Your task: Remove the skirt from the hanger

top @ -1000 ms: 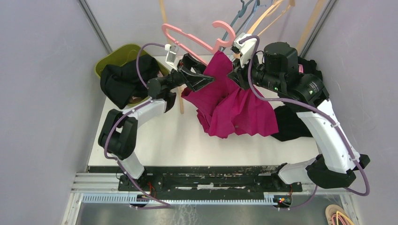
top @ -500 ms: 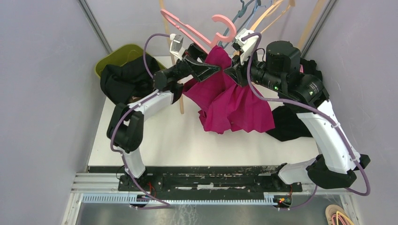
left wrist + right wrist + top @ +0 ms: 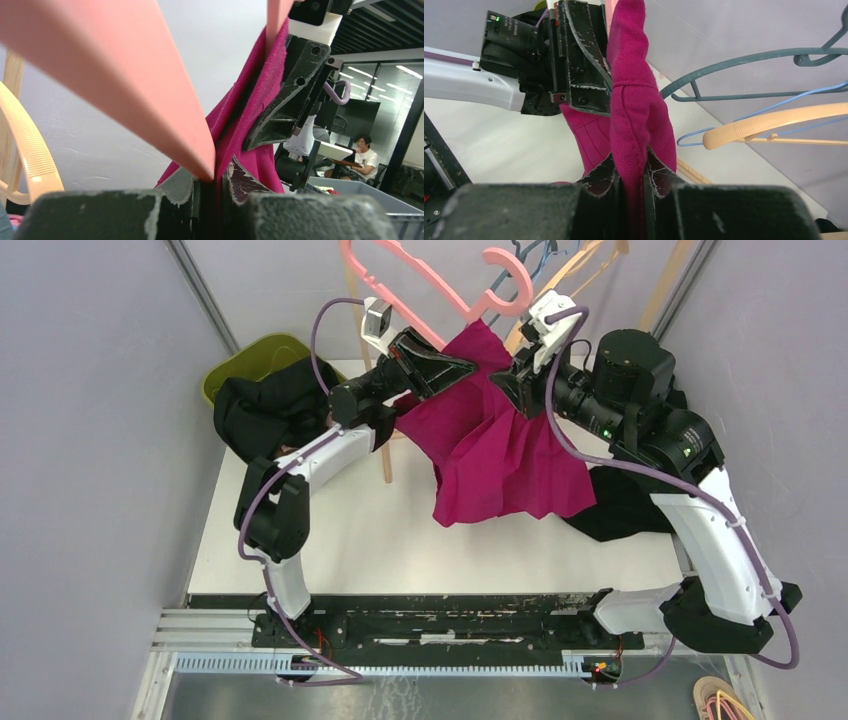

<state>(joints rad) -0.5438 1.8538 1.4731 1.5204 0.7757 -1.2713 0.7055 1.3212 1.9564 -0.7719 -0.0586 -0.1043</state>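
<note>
The magenta skirt [image 3: 500, 450] hangs bunched between both grippers, its lower folds over the white table [image 3: 330, 540]. The pink hanger [image 3: 400, 285] rises above it toward the back wall, hook [image 3: 505, 275] to the right. My left gripper [image 3: 468, 365] is shut; in the left wrist view the hanger's arm [image 3: 125, 65] tapers into the left gripper [image 3: 218, 175], skirt cloth [image 3: 260, 100] pressed beside it. My right gripper [image 3: 505, 388] faces it closely. In the right wrist view the right gripper [image 3: 630, 160] is shut on a thick fold of the skirt [image 3: 634, 105].
A green bin [image 3: 245, 355] at the back left holds black clothes [image 3: 265, 410]. Another black garment [image 3: 620, 505] lies at the right under the right arm. Several other hangers [image 3: 560, 270] hang at the back, among them a teal hanger [image 3: 744, 65] and a beige hanger [image 3: 774, 122].
Both arms have risen, lifting skirt and hanger higher. The left gripper's jaws have come together on the hanger's arm.
</note>
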